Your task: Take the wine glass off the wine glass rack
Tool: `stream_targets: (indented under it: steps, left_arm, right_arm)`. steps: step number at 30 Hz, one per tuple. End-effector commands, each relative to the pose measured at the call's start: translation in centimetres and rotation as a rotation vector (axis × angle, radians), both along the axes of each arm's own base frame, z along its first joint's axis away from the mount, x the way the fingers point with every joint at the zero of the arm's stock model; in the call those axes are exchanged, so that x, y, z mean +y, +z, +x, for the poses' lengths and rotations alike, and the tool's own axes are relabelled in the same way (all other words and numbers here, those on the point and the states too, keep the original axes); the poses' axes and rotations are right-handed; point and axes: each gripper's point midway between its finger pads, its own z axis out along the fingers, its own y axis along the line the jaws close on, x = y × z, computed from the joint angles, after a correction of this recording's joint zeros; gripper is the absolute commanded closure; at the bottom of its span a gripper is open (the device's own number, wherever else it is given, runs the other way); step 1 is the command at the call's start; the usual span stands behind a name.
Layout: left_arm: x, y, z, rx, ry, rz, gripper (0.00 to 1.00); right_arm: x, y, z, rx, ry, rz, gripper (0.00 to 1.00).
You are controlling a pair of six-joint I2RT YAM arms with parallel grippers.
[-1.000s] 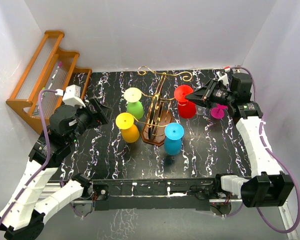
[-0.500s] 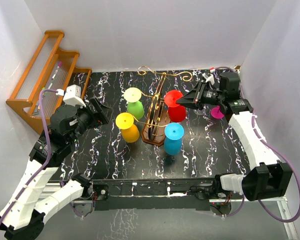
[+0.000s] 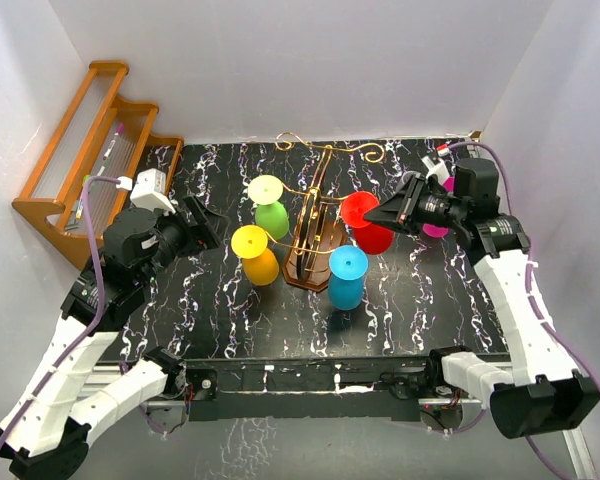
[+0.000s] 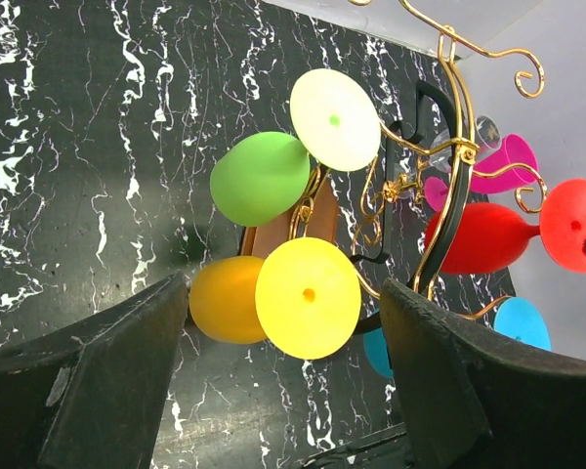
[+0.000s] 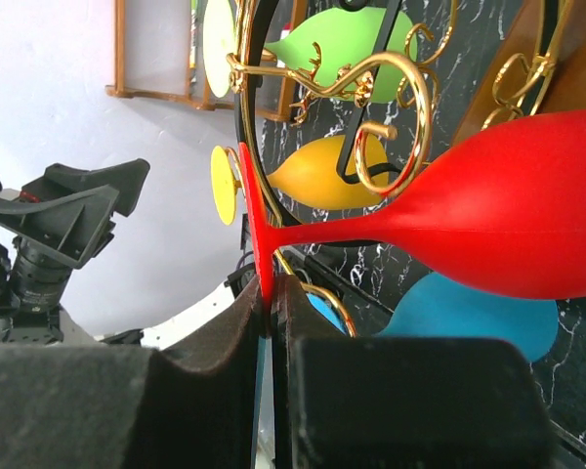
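From the overhead camera you see the rack [image 3: 315, 232] standing in the middle of the black marbled table [image 3: 220, 320], with a wooden shelf [image 3: 85, 150] off the table's upper-left corner. Your right claw [image 3: 384, 215] reaches in from the right and is clamped on the round foot of the red wine glass [image 3: 372, 238], which is just beside the rack's right side. You cannot tell from here whether it is free of the gold wire arms. A yellow glass [image 3: 253, 252] and a green glass [image 3: 271, 217] hang on the rack's left, a blue glass [image 3: 347, 277] shows at its lower right, and a pink glass [image 3: 437, 226] shows past the right claw. Your left claw [image 3: 202, 225] hovers left of the yellow glass, apart from it. In the left wrist view, its two fingers [image 4: 98, 381] stand far apart at the lower corners with nothing between them; the yellow and green glasses are at centre and the red one at the right edge. In the right wrist view, the two pads [image 5: 215, 342] press together on the rim of the red foot at lower centre, the stem runs right to the bowl, and gold scrolls of the rack curl just above the stem.
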Motion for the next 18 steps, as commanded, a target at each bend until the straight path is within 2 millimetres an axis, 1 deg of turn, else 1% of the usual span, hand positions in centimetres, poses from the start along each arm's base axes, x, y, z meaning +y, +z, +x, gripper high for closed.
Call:
stream_targets:
  steps: [1, 4, 6, 7, 10, 12, 15, 17, 18]
  left_arm:
    - [-0.6, 1.8, -0.1, -0.032, -0.027, -0.034, 0.22]
    - [-1.1, 2.9, 0.0, -0.039, -0.048, -0.052, 0.17]
    - [-1.5, 3.7, 0.0, -0.041, -0.057, -0.070, 0.08]
    - [-1.6, 4.2, 0.1, -0.042, -0.058, -0.078, 0.03]
    - [-2.1, 5.8, 0.2, -0.058, -0.067, -0.121, 0.03]
    - [-2.8, 7.2, 0.0, -0.093, -0.105, -0.154, 0.03]
    - [-3.7, 8.9, -0.3, -0.133, -0.153, -0.204, 0.03]
    - [-4.2, 9.7, -0.5, -0.147, -0.176, -0.236, 0.03]
    - [-4.4, 9.9, -0.4, -0.147, -0.183, -0.246, 0.03]
  right_arm:
    - [-1.5, 2.3, -0.4, -0.089, -0.088, -0.077, 0.93]
    - [-2.3, 2.7, -0.6, -0.101, -0.117, -0.134, 0.93]
    - [-3.1, 3.0, -0.6, -0.113, -0.142, -0.191, 0.93]
    - [-3.5, 3.4, -0.3, -0.141, -0.157, -0.226, 0.92]
    - [-5.5, 4.5, 0.7, -0.216, -0.203, -0.369, 0.93]
    - [-6.6, 6.0, 1.6, -0.287, -0.236, -0.445, 0.93]
    - [-7.6, 8.9, 3.4, -0.446, -0.263, -0.520, 0.93]
    - [-7.3, 11.0, 4.6, -0.589, -0.259, -0.534, 0.93]
    - [-6.9, 12.1, 5.0, -0.664, -0.251, -0.526, 0.92]
